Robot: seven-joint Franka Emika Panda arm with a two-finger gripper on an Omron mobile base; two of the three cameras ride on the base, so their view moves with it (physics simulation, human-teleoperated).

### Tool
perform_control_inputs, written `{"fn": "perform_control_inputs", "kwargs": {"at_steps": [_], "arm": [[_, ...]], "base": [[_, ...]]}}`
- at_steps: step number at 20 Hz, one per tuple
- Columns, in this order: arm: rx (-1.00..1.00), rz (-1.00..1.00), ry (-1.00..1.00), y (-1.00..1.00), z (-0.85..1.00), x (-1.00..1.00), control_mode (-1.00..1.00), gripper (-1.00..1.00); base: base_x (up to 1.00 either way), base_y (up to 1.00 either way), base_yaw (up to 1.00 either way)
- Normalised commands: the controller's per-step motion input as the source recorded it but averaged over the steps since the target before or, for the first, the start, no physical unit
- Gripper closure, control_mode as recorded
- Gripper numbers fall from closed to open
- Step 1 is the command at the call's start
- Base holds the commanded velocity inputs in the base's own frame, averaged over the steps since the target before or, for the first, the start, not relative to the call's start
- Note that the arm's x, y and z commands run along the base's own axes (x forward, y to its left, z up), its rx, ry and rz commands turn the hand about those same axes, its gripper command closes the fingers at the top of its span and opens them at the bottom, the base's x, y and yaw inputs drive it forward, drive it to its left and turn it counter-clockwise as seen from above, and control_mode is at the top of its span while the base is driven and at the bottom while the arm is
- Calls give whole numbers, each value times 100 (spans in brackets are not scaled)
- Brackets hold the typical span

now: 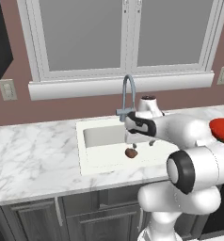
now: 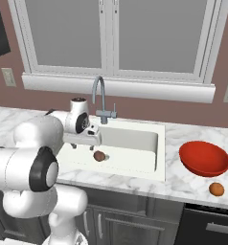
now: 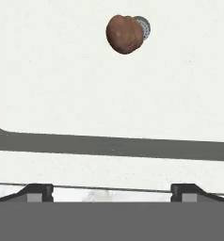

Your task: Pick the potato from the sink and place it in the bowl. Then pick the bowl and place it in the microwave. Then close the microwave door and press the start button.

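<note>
Counter of white marble runs across your view under a window. Your arm reaches over the sink's front edge, and the gripper hangs above that rim with its jaws spread wide, holding nothing. Sink sits next, white, with the faucet at its back. Potato lies on the basin floor toward the left, just beside the drain and partly covering it in the hand view, ahead of the fingertips. Bowl stands on the counter right of the sink, well apart from the potato. A small orange ball lies near the bowl's front.
</note>
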Motion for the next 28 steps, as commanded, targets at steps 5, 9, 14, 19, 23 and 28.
{"fn": "perform_control_inputs", "kwargs": {"at_steps": [5,9,14,19,23,28], "arm": [[-1,-7,0,0,-61,43,-100,-100],[0,-6,0,0,-47,32,-100,-100],[0,-5,0,0,-22,36,-100,-100],[0,-4,0,0,-24,38,-100,-100],[0,-1,0,-1,-35,32,-100,-100],[0,0,0,-3,-37,24,-100,-100]], "base": [[0,0,0],[0,0,0],[0,0,0],[0,0,0],[0,0,0],[0,0,0]]}}
